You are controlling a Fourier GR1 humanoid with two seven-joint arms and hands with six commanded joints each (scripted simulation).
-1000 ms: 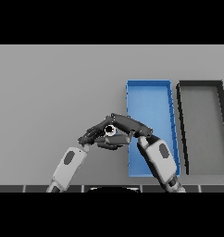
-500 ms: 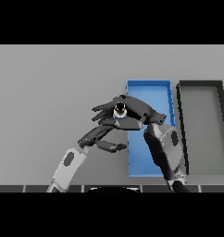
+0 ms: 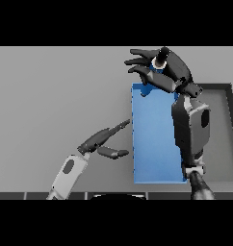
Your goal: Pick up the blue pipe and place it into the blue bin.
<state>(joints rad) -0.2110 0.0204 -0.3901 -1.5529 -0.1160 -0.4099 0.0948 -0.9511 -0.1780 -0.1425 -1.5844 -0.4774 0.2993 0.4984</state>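
Head view: right robot hand (image 3: 167, 72) raised over the far end of the blue bin (image 3: 154, 144), fingers curled round the pipe (image 3: 161, 58). Left robot hand (image 3: 100, 141) over the grey table (image 3: 56, 101) just left of the bin, fingers straight and apart. Black bin (image 3: 224, 132) at right.

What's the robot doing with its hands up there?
The robot's right hand is raised over the far end of the blue bin, fingers curled round a blue pipe with a pale ring and a dark end at its top. The pipe is not in the bin yet. The left hand rests open over the grey table just left of the bin. A dark bin sits to the right.
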